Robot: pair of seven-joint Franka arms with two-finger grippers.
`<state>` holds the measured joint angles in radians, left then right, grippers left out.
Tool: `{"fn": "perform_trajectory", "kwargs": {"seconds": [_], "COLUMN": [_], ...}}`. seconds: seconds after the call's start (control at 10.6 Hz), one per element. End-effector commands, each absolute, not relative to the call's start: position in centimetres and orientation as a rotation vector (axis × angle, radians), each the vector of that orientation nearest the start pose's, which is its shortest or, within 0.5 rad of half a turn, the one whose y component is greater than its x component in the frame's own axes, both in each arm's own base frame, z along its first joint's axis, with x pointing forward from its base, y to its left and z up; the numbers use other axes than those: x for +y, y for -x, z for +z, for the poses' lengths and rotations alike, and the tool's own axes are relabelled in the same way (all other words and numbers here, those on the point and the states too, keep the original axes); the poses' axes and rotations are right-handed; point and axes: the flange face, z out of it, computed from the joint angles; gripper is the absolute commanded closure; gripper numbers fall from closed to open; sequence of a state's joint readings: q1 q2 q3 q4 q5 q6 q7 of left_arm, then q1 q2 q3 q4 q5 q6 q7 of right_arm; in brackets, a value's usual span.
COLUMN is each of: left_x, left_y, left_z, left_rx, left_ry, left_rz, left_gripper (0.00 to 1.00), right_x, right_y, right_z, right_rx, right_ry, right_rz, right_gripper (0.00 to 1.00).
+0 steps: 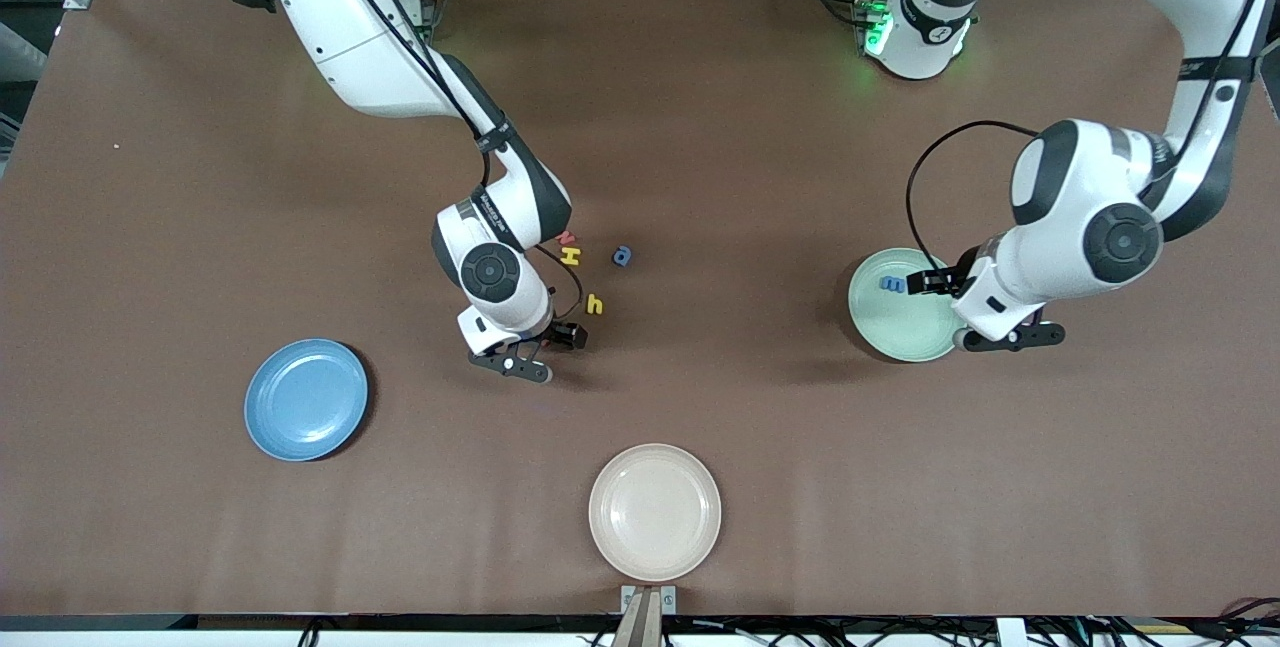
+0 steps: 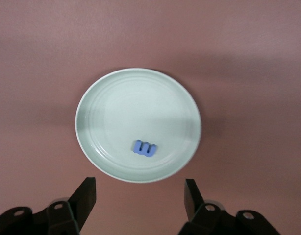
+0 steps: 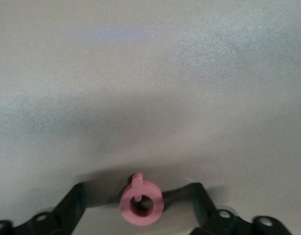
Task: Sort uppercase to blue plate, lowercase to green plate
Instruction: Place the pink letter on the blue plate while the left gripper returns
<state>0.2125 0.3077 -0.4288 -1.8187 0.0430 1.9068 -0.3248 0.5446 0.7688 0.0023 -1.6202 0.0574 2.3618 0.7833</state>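
Note:
My right gripper (image 1: 568, 335) is down at the table, open, near the yellow h (image 1: 595, 304). In the right wrist view a red Q (image 3: 140, 204) lies between its spread fingers (image 3: 74, 201), touching neither. The yellow H (image 1: 570, 255), a red letter (image 1: 567, 237) partly hidden by the arm and a blue a-like letter (image 1: 622, 256) lie farther from the front camera. My left gripper (image 1: 930, 282) hangs open and empty over the green plate (image 1: 905, 332), which holds the blue m (image 1: 892, 283). The blue plate (image 1: 306, 399) holds nothing. The teal R and blue M are out of view.
A beige plate (image 1: 655, 512) sits at the table's edge nearest the front camera, between the two arms' ends. The left wrist view shows the green plate (image 2: 138, 98) with the m (image 2: 145, 148) ahead of the spread fingers (image 2: 87, 196).

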Motion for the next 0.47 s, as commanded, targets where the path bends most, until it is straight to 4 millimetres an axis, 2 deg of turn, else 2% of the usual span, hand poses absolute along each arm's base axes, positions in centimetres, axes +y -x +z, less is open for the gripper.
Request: {"fn": "perform_trajectory", "kwargs": {"seconds": [0.0,0.09,0.19,0.38], "left_x": [-12.8,-13.4,-15.1,-17.4], "left_y": [-59.7,-59.6,-59.3,-59.6], "left_z": [41.9,42.5,43.1,45.5], "left_rx": [-0.286,-0.335,-0.348,-0.436], "left_ry": [3.193,3.207,3.213,3.219], "left_rz": [0.269,0.267,0.262,0.202], "left_gripper": [0.19,0.19,0.19,0.14], "right_x": [35.5,35.5,35.5,34.9], "right_y": [-56.6,-56.6,-56.7,-57.2], "right_z": [17.8,18.0,18.4,19.0], "right_rx": [0.448,0.44,0.435,0.435], "right_ry": [3.104,3.104,3.101,3.095], "right_rz": [0.096,0.094,0.086,0.074], "right_gripper": [1.0,1.0,1.0,1.0]}}
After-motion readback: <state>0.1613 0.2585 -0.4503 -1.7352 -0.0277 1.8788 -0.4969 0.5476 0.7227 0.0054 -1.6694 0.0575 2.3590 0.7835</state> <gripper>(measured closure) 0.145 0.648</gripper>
